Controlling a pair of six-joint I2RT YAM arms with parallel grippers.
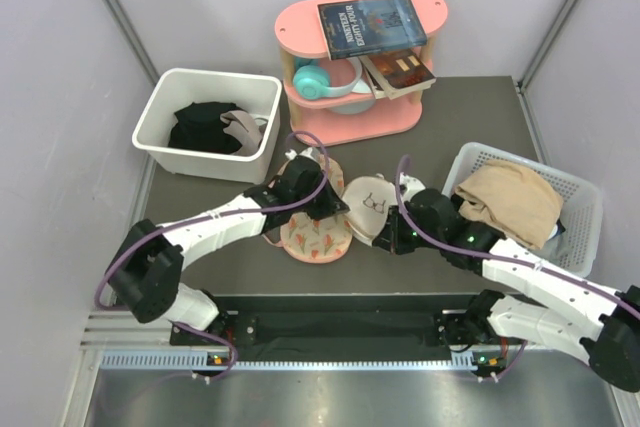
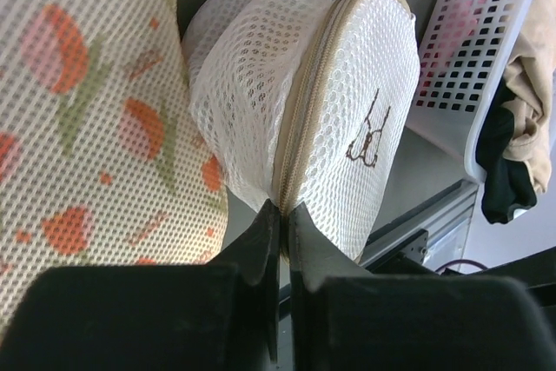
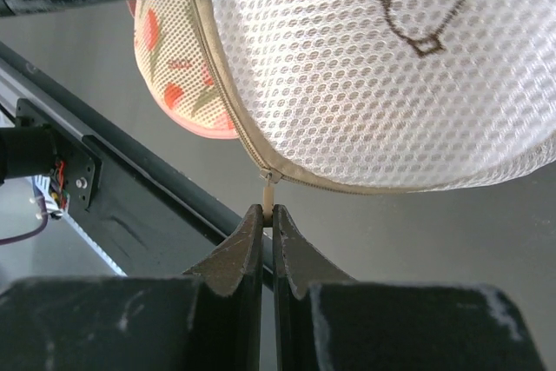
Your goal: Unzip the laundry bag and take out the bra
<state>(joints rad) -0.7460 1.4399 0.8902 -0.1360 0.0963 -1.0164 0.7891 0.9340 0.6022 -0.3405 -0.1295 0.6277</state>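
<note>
the laundry bag (image 2: 304, 119) is clamped between both: left end effector (image 2: 284, 215) on its zip seam, right end effector (image 3: 267, 219) on the tab below.

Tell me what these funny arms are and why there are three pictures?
They are two robot arms fixed to a table. One picture looks down from above; the other two come from little cameras on each wrist, so you see the black fingers up close. On the table lie a white mesh laundry bag and a pink flowery pouch. Around them stand a white bin of dark clothes, a basket with a tan garment, and a pink shelf with books. The left gripper pinches the bag's zipped rim. The right gripper pinches a small tab at the zip.
</note>
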